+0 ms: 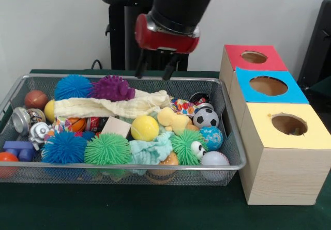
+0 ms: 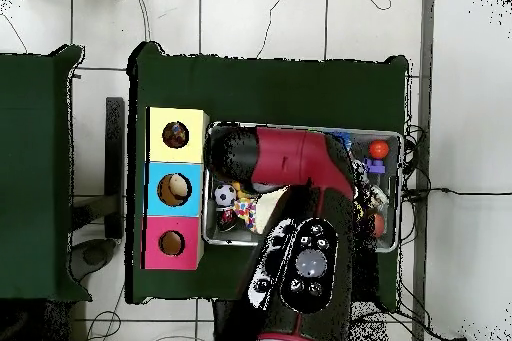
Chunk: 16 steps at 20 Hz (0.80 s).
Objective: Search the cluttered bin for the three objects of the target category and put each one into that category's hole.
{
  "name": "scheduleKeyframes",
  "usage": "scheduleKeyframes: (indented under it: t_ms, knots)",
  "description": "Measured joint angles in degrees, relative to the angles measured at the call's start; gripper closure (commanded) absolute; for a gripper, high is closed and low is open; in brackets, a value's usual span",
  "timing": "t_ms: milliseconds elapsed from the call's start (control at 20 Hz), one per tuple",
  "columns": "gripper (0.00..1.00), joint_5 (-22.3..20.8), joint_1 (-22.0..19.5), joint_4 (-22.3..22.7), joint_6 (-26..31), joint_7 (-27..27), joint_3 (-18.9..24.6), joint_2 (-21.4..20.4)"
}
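The silver wire-mesh bin point(image 1: 129, 166) is full of toys. One white fabric piece with coloured dots point(image 1: 183, 106) lies near the back right of the bin, beside a soccer ball point(image 1: 206, 117); it also shows in the overhead view point(image 2: 243, 215). Another dotted piece point(image 1: 61, 122) peeks out at the left, under a cream waffle cloth point(image 1: 108, 106). My gripper point(image 1: 154, 69) hangs open and empty above the bin. The round hole point(image 1: 288, 124) in the yellow-topped box is at the right; it also shows in the overhead view point(image 2: 176, 136). In the overhead view my arm hides most of the bin point(image 2: 401, 192).
Blue-topped point(image 1: 269, 86) and red-topped point(image 1: 254, 57) boxes stand behind the yellow one. The bin holds spiky balls in blue point(image 1: 64, 147), green point(image 1: 108, 149) and purple point(image 1: 111, 88), a yellow ball point(image 1: 145, 128), a mint-green cloth point(image 1: 151, 151) and a wooden block point(image 1: 116, 127).
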Motion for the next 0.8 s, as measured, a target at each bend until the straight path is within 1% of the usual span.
scheduleKeyframes:
  t_ms: [100,300,500,800]
  knots:
    - [0.0,1.6,1.4,1.2,0.0,0.0,0.0,-0.3]
    - [0.0,3.5,2.6,3.1,-0.1,0.3,0.0,-0.4]
    - [0.0,5.6,3.9,5.5,-1.5,1.9,0.0,0.0]
    - [0.0,5.9,5.4,5.9,-3.8,4.8,-1.0,1.8]
